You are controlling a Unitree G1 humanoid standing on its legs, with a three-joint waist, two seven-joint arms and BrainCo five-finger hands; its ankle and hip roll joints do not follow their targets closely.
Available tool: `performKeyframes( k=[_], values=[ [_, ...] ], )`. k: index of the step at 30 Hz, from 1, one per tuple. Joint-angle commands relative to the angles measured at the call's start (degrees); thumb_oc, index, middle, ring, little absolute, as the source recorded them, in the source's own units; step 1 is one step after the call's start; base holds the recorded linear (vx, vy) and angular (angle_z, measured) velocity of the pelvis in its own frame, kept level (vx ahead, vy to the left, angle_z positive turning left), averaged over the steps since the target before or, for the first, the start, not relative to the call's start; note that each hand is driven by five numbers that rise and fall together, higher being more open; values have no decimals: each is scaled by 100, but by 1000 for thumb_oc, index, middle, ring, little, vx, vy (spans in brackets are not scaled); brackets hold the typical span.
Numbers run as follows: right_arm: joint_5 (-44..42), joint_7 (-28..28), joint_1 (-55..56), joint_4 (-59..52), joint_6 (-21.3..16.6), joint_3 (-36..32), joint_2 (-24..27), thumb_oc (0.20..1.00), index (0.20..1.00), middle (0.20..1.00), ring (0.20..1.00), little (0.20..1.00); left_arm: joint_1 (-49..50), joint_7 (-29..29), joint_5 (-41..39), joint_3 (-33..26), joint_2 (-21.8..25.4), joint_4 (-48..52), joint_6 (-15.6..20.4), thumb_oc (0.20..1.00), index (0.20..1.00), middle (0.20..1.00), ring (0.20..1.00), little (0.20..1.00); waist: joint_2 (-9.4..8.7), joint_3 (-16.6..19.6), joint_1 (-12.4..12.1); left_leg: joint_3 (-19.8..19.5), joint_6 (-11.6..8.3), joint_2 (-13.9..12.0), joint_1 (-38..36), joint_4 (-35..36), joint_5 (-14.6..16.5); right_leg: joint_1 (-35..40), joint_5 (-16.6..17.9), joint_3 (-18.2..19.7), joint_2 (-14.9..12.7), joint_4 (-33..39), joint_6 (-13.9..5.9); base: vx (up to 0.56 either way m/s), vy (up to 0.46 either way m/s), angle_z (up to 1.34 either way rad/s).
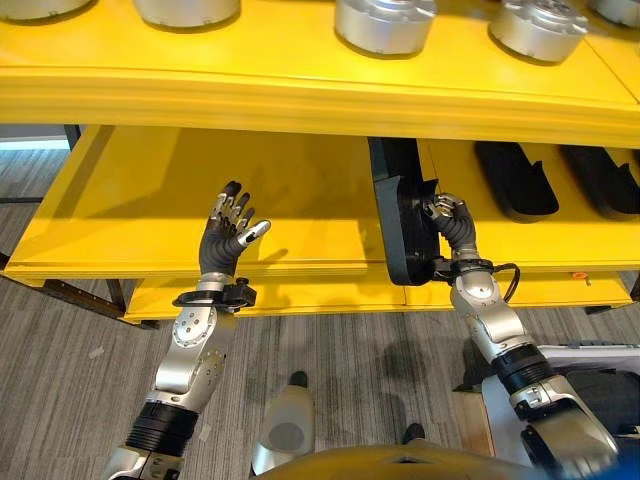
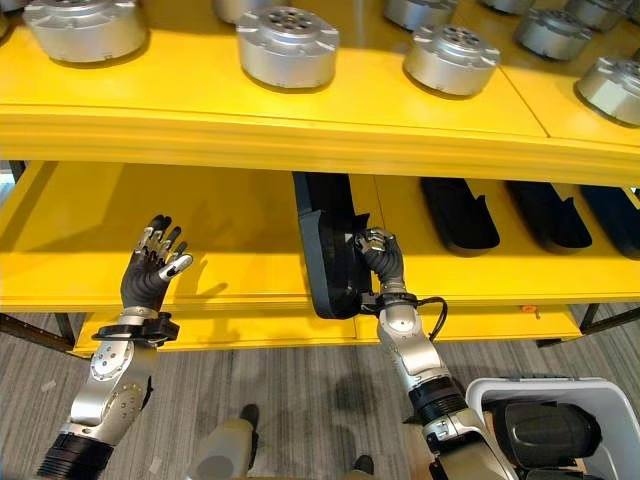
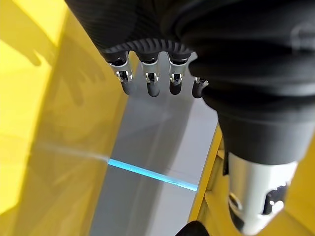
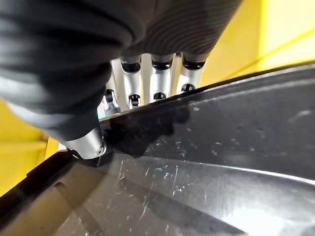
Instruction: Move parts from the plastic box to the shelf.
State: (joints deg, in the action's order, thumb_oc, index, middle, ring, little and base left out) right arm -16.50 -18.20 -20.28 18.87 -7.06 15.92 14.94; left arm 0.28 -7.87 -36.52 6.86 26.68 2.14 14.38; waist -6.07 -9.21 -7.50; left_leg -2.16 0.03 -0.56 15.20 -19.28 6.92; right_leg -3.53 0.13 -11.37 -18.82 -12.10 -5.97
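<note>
The right hand (image 2: 378,252) pinches a black part (image 2: 325,250), long and tray-shaped: the fingers (image 4: 157,78) go over its rim and the thumb presses the near side. The part is held open side up just above the middle level of the yellow shelf (image 2: 230,285), and its near end hangs a little over the front lip. The left hand (image 2: 152,268) is raised in front of the same level, well apart from the part, with fingers (image 3: 150,81) spread and holding nothing.

To the right of the held part, more black parts (image 2: 458,213) lie flat on this level, side by side. On the top level stand round silver metal pieces (image 2: 288,45) in rows. A lower yellow level shows under the middle one.

The white plastic box (image 2: 560,385) is at the lower right, near the right arm, with another dark part (image 2: 545,432) inside. The floor (image 2: 300,390) is grey with a wood-grain pattern. No writing can be read.
</note>
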Motion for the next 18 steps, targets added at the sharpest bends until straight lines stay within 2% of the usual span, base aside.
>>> performKeyframes(
  k=[1, 2, 4, 5, 6, 7, 8, 11, 12, 14, 17, 18],
  values=[
    [157, -51, -370, -431, -309, -130, 20, 200, 200, 200, 200, 200, 71, 41, 245, -40, 353, 570, 298, 1000, 1000, 1000, 1000, 1000, 169, -108, 15, 89, 279, 123, -398, 820, -142, -46, 953, 38, -90, -489, -349, 43, 56, -6],
    [156, -51, -375, -428, -309, -130, 19, 200, 200, 200, 200, 200, 69, 41, 246, -42, 354, 571, 298, 1000, 1000, 1000, 1000, 1000, 175, -114, 21, 81, 274, 114, -405, 818, -134, -26, 951, 24, -80, -475, -345, 25, -57, -13],
    [131, -123, -687, -287, -303, -136, 74, 200, 200, 200, 200, 200, -57, 22, 180, -33, 398, 518, 368, 1000, 1000, 1000, 1000, 1000, 188, -361, 49, 22, 125, 43, -361, 712, -53, -274, 1094, -241, -208, 601, -487, 7, -113, -9],
    [131, -123, -689, -286, -304, -136, 75, 200, 200, 200, 200, 200, -58, 22, 180, -33, 398, 517, 368, 1000, 1000, 1000, 1000, 1000, 192, -365, 51, 19, 124, 39, -361, 707, -50, -266, 1097, -246, -204, 607, -485, 40, -147, 7],
    [185, -191, -881, -214, -272, -69, 43, 200, 200, 200, 200, 200, -129, -74, 183, -65, 368, 453, 381, 1000, 1000, 1000, 1000, 1000, 168, -459, 17, 67, 1, -85, -383, 616, 12, -395, 1181, -465, -300, 1057, -604, 72, -157, 15],
    [205, -176, -865, -209, -249, -60, 42, 200, 200, 200, 200, 200, -106, -66, 173, -81, 334, 449, 381, 1000, 1000, 1000, 1000, 1000, 128, -467, 18, 58, -33, -92, -383, 569, 4, -279, 1223, -443, -306, 1037, -645, 110, -196, 10],
    [210, -158, -794, -225, -261, -38, 82, 200, 200, 200, 200, 200, -120, -55, 157, -47, 274, 409, 366, 1000, 1000, 1000, 1000, 1000, 107, -461, 21, 17, -70, -101, -443, 628, -7, -149, 1047, -329, -237, 972, -607, 87, -164, 20],
    [124, -95, -719, -237, -256, -28, 115, 200, 200, 200, 200, 200, -167, 29, 76, 44, 192, 407, 343, 1000, 1000, 1000, 1000, 1000, 40, -359, 55, -63, -190, -122, -476, 911, -176, -83, 974, -404, -189, 979, -619, 61, -189, 41],
    [101, -71, -637, -240, -253, -59, 181, 200, 200, 200, 200, 200, -131, 121, 24, 77, 160, 488, 304, 1000, 1000, 1000, 1000, 1000, 64, -292, 45, -199, -317, -214, -478, 1051, -298, 12, 760, -568, -128, 942, -586, 87, -275, 62],
    [113, -77, -567, -197, -266, -89, 219, 200, 200, 200, 200, 200, -43, 182, -59, 93, 145, 533, 285, 1000, 1000, 1000, 1000, 1000, 119, -228, 68, -365, -442, -373, -499, 1175, -397, 130, 404, -764, -4, 895, -483, 88, -306, 64],
    [116, -104, -570, -99, -295, -58, 220, 200, 200, 200, 200, 200, 88, 228, -144, 99, 141, 595, 249, 1000, 1000, 1000, 1000, 1000, 167, -150, 20, -436, -566, -610, -578, 1408, -561, 237, 151, -964, 153, 861, -397, 52, -200, 18],
    [116, -104, -570, -97, -297, -55, 220, 200, 200, 200, 200, 200, 92, 228, -144, 97, 140, 597, 248, 1000, 1000, 1000, 1000, 1000, 172, -151, 22, -438, -573, -620, -592, 1428, -570, 242, 145, -967, 162, 858, -391, 56, -203, -3]
  ],
)
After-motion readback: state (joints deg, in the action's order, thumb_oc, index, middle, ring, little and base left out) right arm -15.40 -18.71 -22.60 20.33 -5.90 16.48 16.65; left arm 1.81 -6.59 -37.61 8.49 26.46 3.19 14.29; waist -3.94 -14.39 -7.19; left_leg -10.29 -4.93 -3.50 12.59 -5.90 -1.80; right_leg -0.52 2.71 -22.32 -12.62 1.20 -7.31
